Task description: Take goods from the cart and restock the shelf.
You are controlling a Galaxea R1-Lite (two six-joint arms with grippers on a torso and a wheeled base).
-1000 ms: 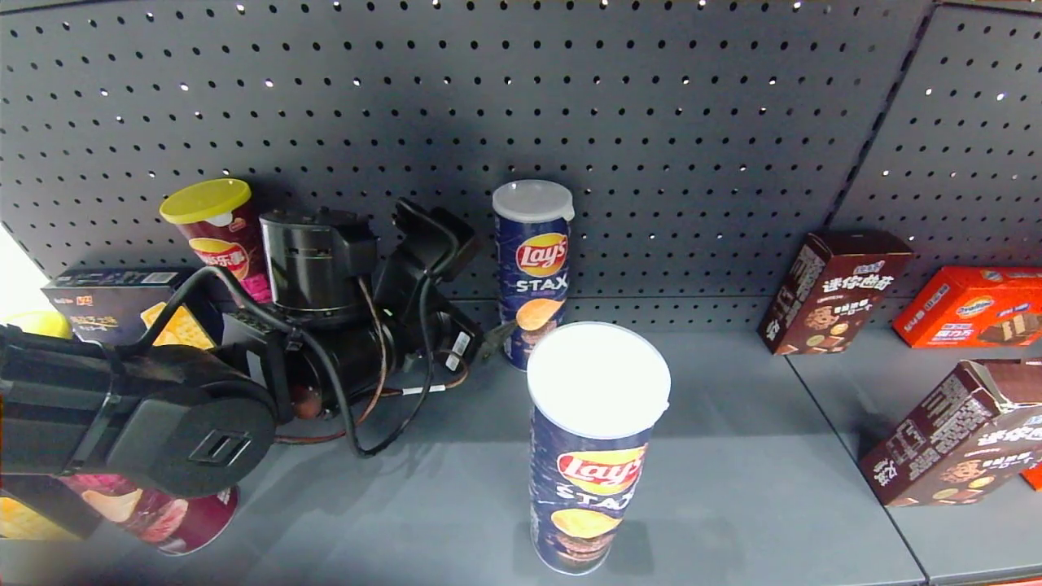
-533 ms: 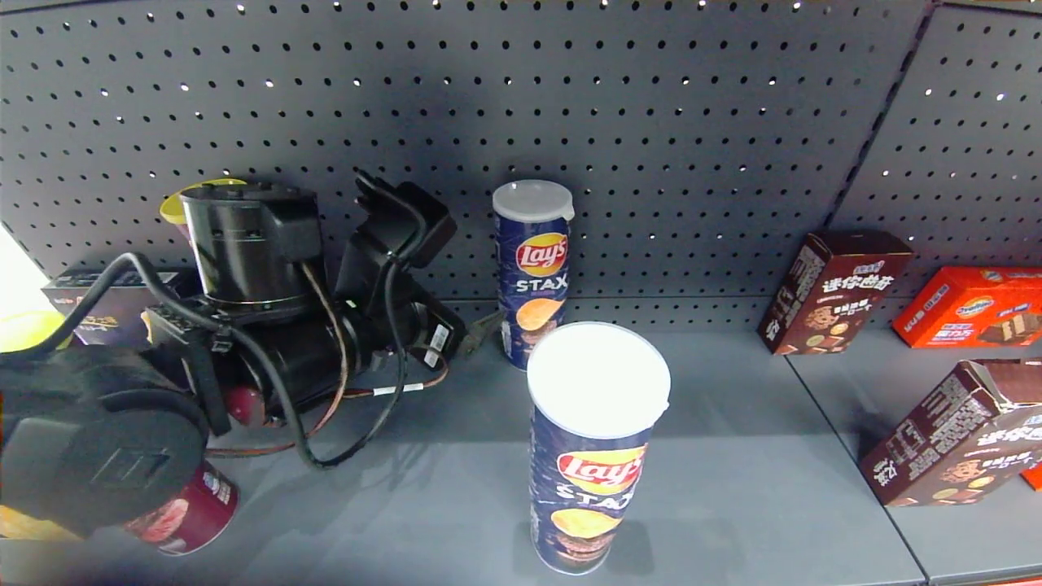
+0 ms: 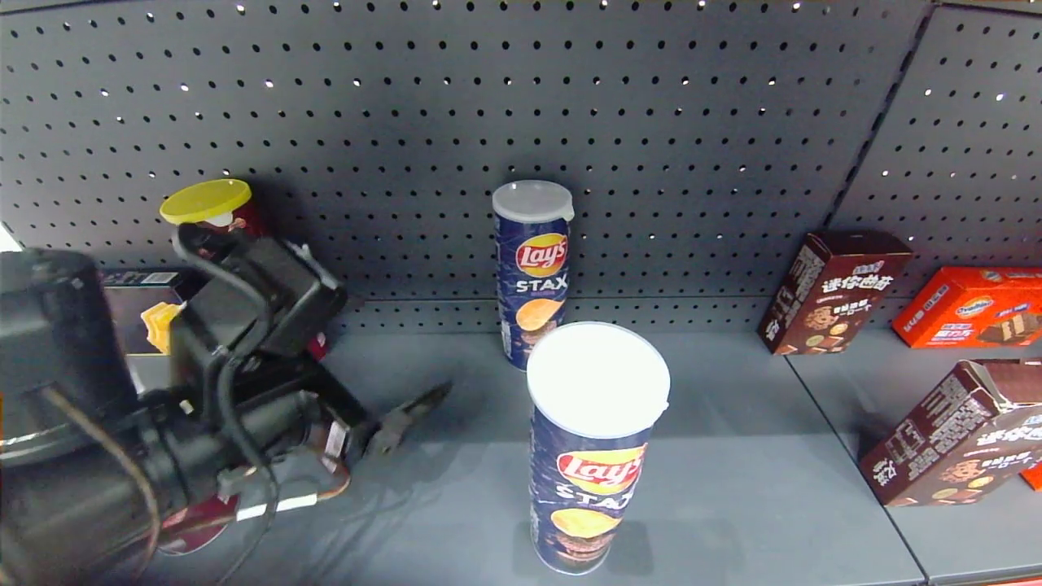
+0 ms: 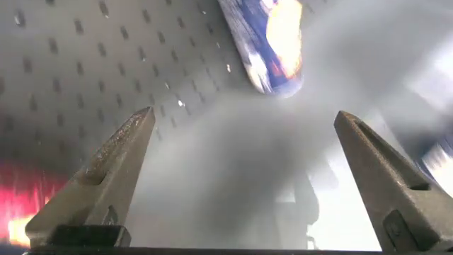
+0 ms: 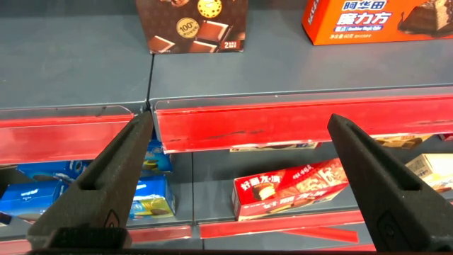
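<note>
Dark perforated back panel [image 3: 651, 98], yellow-lidded maroon can [image 3: 207, 202] standing against it, rear brown box [image 3: 830, 289] tilted, front brown box [image 3: 948, 439] tilted, orange box [image 3: 969, 305] just beside the rear brown box.

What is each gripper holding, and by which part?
Nothing. The left gripper is open and empty over the shelf. The right gripper is open and empty too.

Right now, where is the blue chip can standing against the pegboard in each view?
Head view: blue chip can upright at centre, against the pegboard.
Left wrist view: likely the same can, beyond the open left gripper.
Right wrist view: aimed elsewhere, at red price rails.
Shared landmark: the pegboard, head and left wrist views.
</note>
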